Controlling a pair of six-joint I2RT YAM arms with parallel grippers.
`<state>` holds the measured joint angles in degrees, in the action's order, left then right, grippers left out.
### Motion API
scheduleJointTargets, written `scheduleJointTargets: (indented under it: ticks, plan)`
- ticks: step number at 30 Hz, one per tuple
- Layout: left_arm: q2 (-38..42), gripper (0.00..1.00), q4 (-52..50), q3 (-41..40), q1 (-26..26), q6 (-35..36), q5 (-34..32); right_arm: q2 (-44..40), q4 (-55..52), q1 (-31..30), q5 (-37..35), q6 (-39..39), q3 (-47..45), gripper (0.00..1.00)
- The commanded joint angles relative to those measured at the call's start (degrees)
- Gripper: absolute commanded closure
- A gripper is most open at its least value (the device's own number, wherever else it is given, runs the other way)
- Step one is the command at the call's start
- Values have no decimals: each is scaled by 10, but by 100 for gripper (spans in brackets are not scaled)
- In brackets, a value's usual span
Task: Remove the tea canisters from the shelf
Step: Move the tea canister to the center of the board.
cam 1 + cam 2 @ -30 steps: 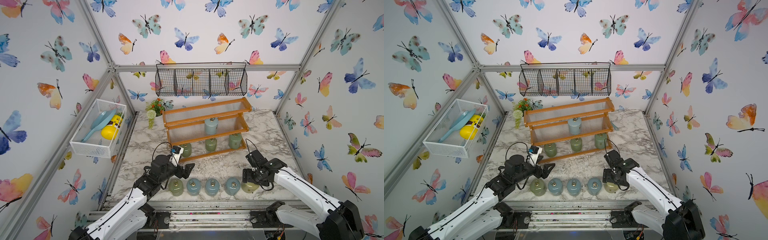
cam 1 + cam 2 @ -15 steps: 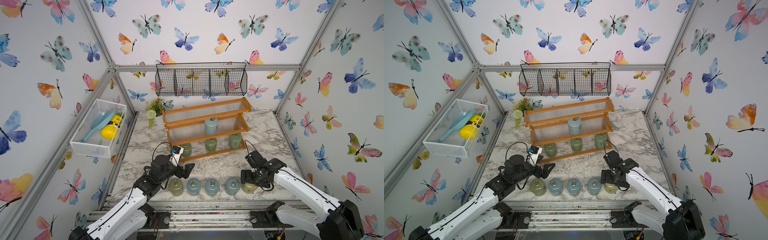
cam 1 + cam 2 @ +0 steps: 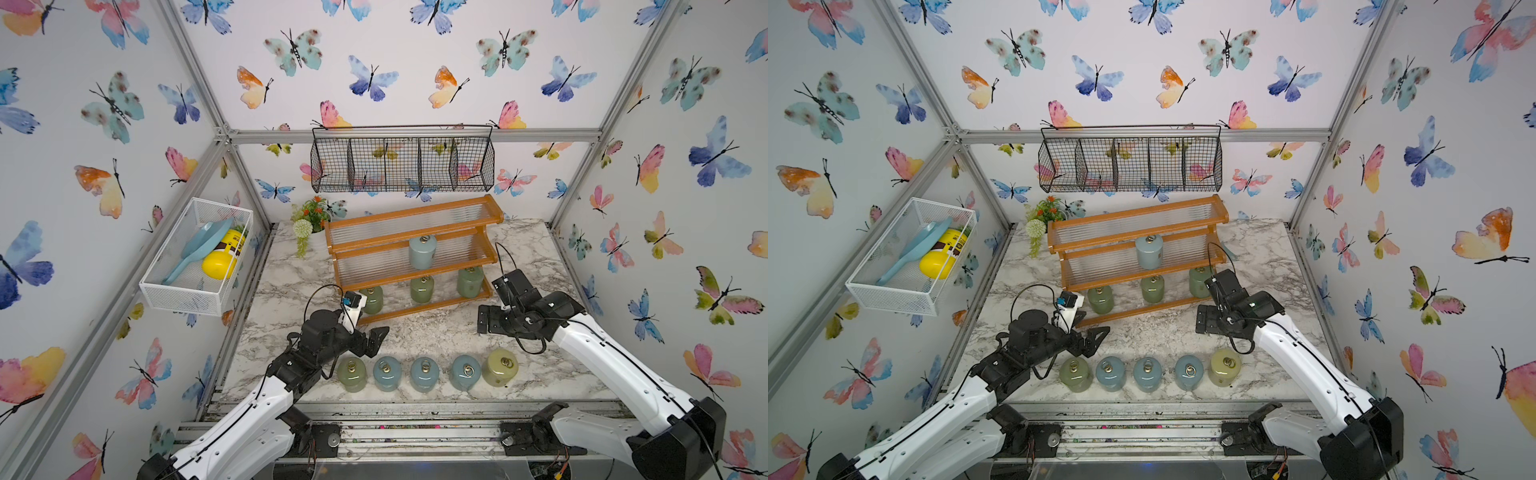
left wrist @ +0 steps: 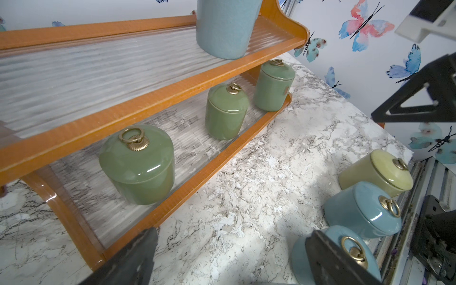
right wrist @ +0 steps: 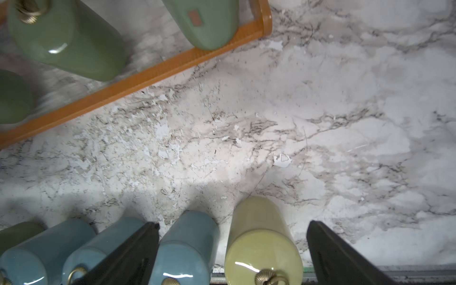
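Right gripper [image 3: 488, 320] has just released the pale yellow tea canister [image 3: 500, 367] onto the marble tabletop [image 3: 436, 334], jaws now wide and empty; four canisters [image 3: 422, 252] remain on the shelf [image 3: 415, 272].

The shelf [image 3: 374, 243] stood toward the back of the table [image 3: 436, 332], its left end nearer the front. A single canister [image 3: 422, 252] stood midway along the middle tier, and three canisters [image 3: 422, 289] were spaced along the lowest. A row of five canisters [image 3: 424, 374] lined the table's front edge, well apart from the shelf. A plant [image 3: 311, 216] stood behind the shelf's left end. A wire basket [image 3: 403, 166] hung on the back wall above, and a mesh basket [image 3: 183, 297] on the left wall held a bottle [image 3: 220, 262].
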<state>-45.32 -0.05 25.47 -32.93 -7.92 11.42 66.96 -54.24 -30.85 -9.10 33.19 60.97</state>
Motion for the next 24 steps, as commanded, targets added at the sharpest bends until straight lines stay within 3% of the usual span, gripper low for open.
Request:
scheduleJointTargets:
  ticks: [1,10,15,24]
  plan:
    - [0,2,1,11,5,-1,-10,-4,51,-1,-18,-50,16,0]
    - [-42,2,4,55,5,8,-2,-45,240,-1,-7,-120,-26,1]
    - [-101,2,37,91,2,5,-14,-24,279,0,-10,-149,-31,1]
    - [-234,2,97,197,-71,47,-131,-18,335,7,-1,-157,-54,1]
